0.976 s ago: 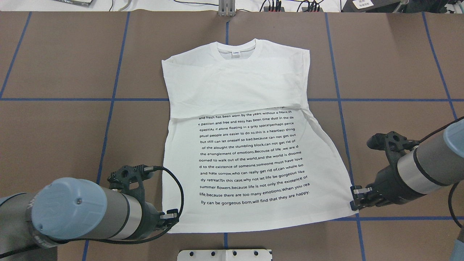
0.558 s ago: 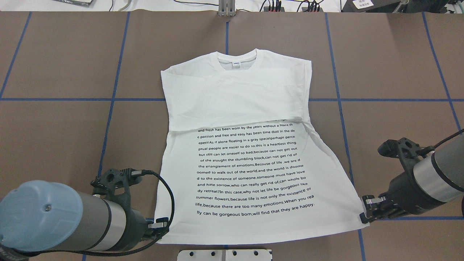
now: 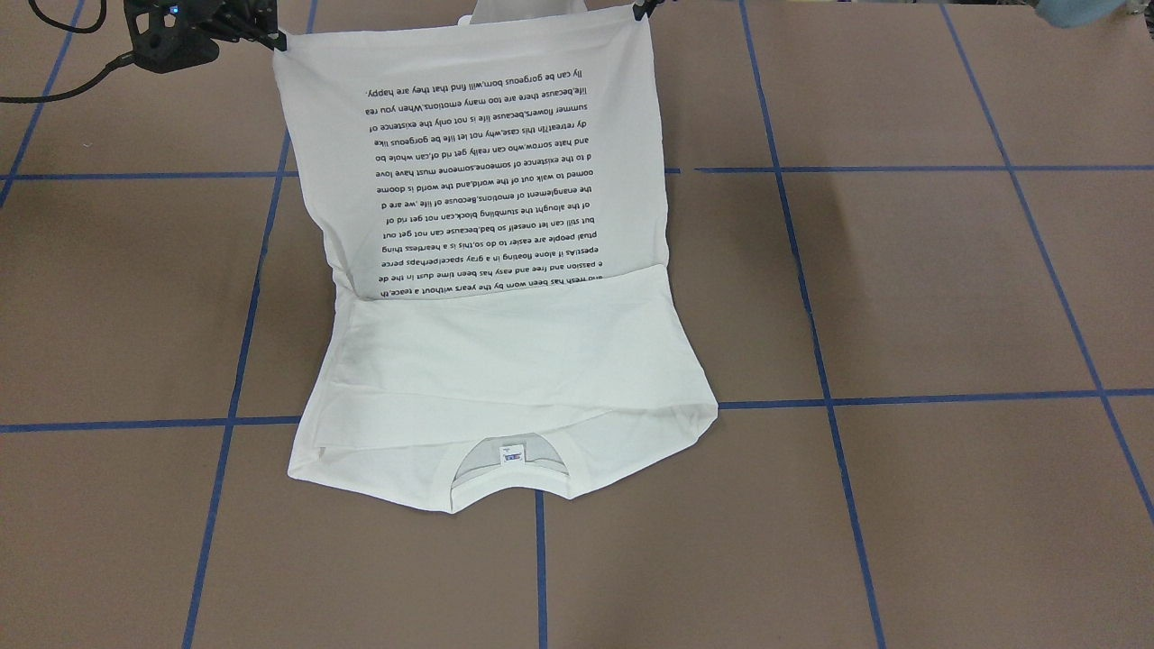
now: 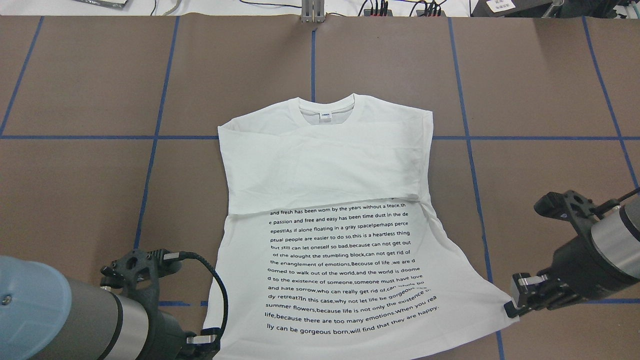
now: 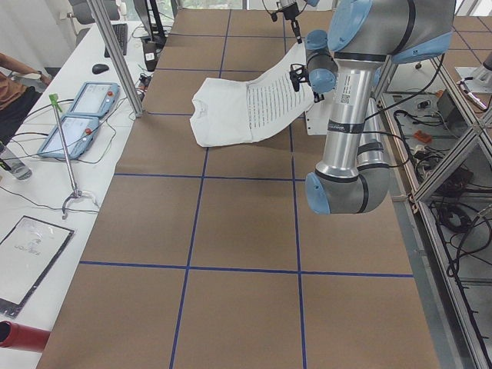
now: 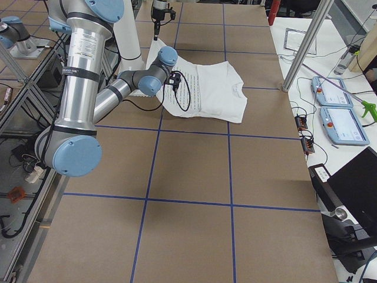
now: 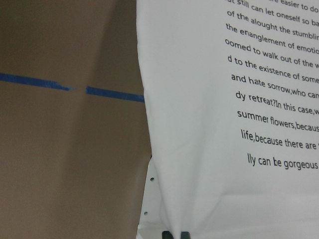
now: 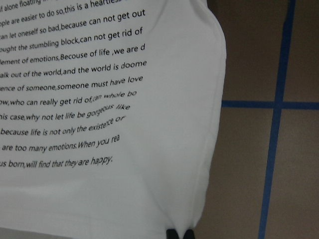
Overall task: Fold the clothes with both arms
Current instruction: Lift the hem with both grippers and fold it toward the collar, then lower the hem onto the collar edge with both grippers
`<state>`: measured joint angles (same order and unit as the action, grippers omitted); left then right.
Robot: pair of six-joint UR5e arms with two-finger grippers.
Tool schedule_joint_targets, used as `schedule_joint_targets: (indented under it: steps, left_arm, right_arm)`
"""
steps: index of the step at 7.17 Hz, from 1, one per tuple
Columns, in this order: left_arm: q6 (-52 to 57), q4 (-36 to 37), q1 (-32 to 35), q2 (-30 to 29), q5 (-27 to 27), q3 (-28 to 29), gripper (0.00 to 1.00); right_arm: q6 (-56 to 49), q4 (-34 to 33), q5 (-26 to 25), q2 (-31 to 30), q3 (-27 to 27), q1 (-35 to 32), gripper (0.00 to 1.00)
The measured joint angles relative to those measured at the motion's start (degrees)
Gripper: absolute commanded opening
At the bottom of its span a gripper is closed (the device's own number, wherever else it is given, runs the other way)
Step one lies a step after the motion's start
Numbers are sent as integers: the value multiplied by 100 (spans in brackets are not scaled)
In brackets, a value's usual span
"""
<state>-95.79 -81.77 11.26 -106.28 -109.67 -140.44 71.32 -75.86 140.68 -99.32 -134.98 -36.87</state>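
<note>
moved: since the earlier overhead shots the shirt (image 4: 325, 165) has slid toward the robot's edge of the bench (image 4: 75, 190). The collar (image 4: 327, 102) sits nearer the robot than it did. The left arm (image 4: 75, 320) and right arm (image 4: 605, 240) have pulled back with it.
left pincer (image 4: 202, 345): clamped on the hem's left corner. Its wrist view shows cloth pinched between the fingertips.
right pincer (image 4: 510, 310): clamped on the hem's right corner, with the same pinch in its wrist view.
shirt: white, print side up. The collar end lies flat on the bench, pointing away from the robot. The hem (image 4: 450, 336) is lifted off the bench and stretched between the two pincers.
fold: a white layer lies across the chest and covers the top of the text block (image 4: 345, 270).
label (image 4: 325, 115): small, inside the neck.
bench: brown, with a blue tape grid (image 4: 155, 150).
</note>
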Motion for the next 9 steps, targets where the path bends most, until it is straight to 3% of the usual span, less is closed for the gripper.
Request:
schedule_joint_targets:
  steps: [5, 9]
  left_arm:
    - [676, 1, 1696, -326, -71, 708, 0]
    - [1290, -300, 2840, -1109, -377, 2179, 0]
  right_arm:
    - [-19, -42, -20, 1431, 1349, -1438, 0]
    - [-67, -69, -44, 2944, 2990, -1991, 0]
